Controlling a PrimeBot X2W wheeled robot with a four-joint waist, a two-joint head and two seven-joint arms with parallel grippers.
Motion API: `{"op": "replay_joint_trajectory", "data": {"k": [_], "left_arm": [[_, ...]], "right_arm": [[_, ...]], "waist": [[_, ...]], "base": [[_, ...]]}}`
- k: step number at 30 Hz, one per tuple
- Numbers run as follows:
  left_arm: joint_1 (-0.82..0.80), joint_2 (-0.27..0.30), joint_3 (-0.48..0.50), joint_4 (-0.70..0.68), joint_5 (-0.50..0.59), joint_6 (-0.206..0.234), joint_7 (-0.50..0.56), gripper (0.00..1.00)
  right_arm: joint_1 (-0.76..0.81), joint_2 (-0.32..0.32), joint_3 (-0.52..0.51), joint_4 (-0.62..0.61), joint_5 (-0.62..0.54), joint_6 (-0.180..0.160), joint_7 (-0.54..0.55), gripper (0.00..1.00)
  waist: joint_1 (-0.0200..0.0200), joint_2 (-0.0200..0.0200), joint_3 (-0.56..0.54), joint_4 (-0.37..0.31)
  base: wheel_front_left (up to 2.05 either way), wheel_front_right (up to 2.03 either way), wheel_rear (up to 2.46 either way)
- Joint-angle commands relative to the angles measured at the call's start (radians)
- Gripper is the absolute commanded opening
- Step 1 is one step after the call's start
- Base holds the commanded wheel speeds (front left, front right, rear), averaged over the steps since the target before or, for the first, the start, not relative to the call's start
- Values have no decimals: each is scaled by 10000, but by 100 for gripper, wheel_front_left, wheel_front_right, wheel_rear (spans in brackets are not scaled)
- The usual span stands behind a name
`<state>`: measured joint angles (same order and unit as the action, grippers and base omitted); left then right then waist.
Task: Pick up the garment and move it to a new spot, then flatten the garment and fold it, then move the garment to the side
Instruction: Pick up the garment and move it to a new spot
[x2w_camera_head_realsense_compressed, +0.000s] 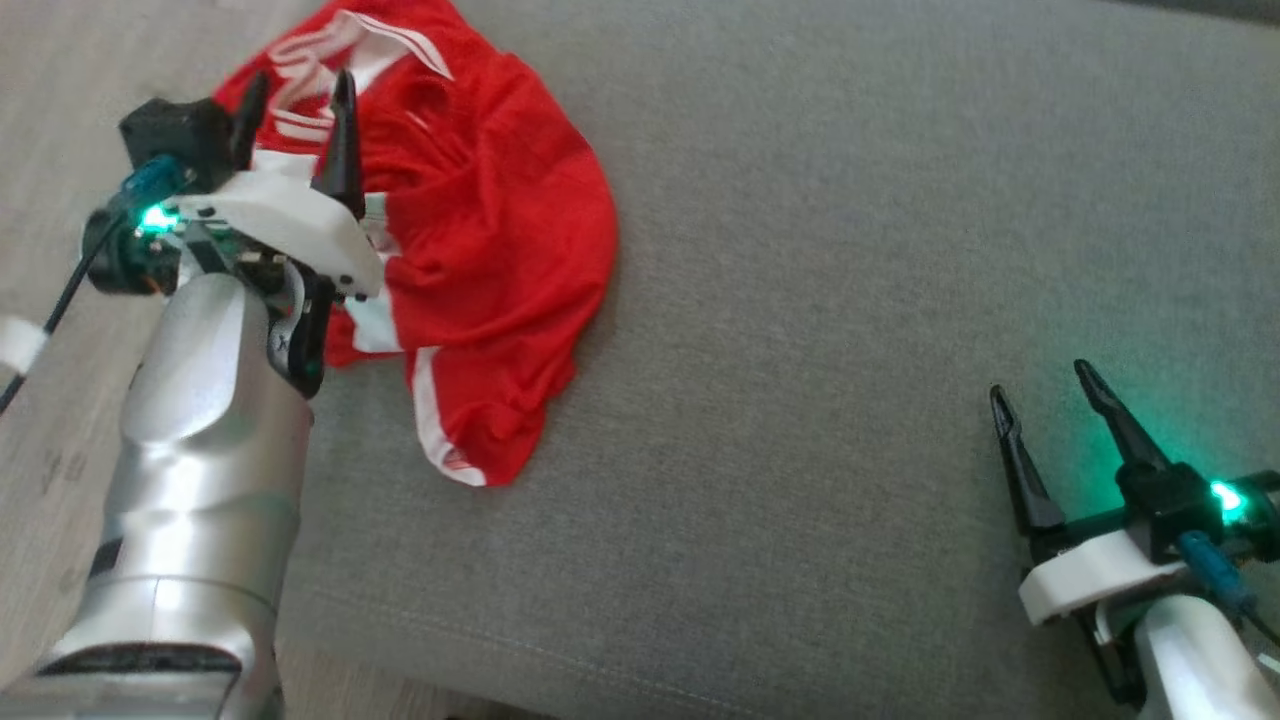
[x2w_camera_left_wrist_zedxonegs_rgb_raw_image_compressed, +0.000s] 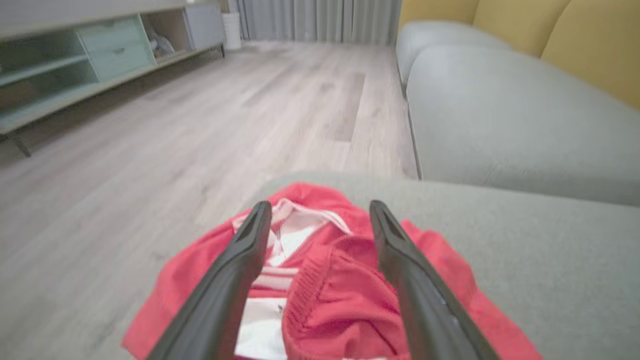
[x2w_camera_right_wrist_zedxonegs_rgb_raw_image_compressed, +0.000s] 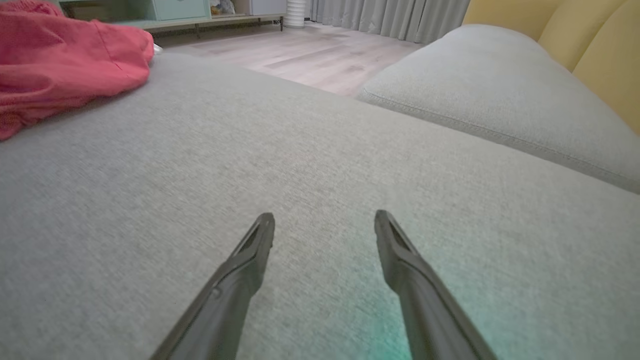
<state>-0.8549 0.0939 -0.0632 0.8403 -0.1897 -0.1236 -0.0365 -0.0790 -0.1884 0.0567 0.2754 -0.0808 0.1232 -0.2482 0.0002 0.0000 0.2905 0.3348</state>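
A crumpled red garment (x2w_camera_head_realsense_compressed: 480, 230) with white stripes lies near the left edge of a grey cushion (x2w_camera_head_realsense_compressed: 800, 350). Above its left part hovers my left gripper (x2w_camera_head_realsense_compressed: 297, 85), open, fingers spread and nothing between them. In the left wrist view the garment (x2w_camera_left_wrist_zedxonegs_rgb_raw_image_compressed: 345, 295) lies below and between the open fingers of the left gripper (x2w_camera_left_wrist_zedxonegs_rgb_raw_image_compressed: 320, 210). Far off at the lower right, my right gripper (x2w_camera_head_realsense_compressed: 1040, 378) stands open over bare cushion. In the right wrist view the right gripper (x2w_camera_right_wrist_zedxonegs_rgb_raw_image_compressed: 325, 217) shows spread fingers and the garment (x2w_camera_right_wrist_zedxonegs_rgb_raw_image_compressed: 65, 65) sits at the upper left.
The cushion's left edge drops to a wooden floor (x2w_camera_left_wrist_zedxonegs_rgb_raw_image_compressed: 200, 115). A low cabinet (x2w_camera_left_wrist_zedxonegs_rgb_raw_image_compressed: 90, 55) stands along the far wall. A second grey cushion (x2w_camera_right_wrist_zedxonegs_rgb_raw_image_compressed: 490, 100) with yellow backrests (x2w_camera_right_wrist_zedxonegs_rgb_raw_image_compressed: 600, 55) lies beyond the seam.
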Motion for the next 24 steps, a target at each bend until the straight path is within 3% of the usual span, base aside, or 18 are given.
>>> {"op": "replay_joint_trajectory", "data": {"k": [1,10,11,13,17,24], "left_arm": [[-389,430,241,-6,-44,-9,127,100],[-1034,390,76,2715,-625,-57,1398,100],[-1057,393,29,2820,-655,-60,1320,93],[-1122,434,-86,2854,-697,-65,880,0],[-1384,592,-596,2715,-732,-68,-2,0],[-2189,1015,-2070,2062,-573,-69,-949,0]], "right_arm": [[-211,-161,189,-362,-86,75,-136,100],[-327,-317,1,-550,-80,75,-136,100],[-340,-303,-8,-548,-86,75,-136,100],[-356,-255,-13,-518,-93,75,-136,100],[-341,-120,57,-318,-81,75,-136,100],[-282,584,567,120,165,75,-136,100]], "waist": [[-2,0,435,-342],[-2,0,1014,-544],[-2,0,1027,-549],[-2,0,993,-552],[-2,0,661,-555],[-2,0,-1104,-1249]], "base": [[0,0,0],[0,0,0],[0,0,0],[0,0,0],[0,0,0],[0,0,0]]}}
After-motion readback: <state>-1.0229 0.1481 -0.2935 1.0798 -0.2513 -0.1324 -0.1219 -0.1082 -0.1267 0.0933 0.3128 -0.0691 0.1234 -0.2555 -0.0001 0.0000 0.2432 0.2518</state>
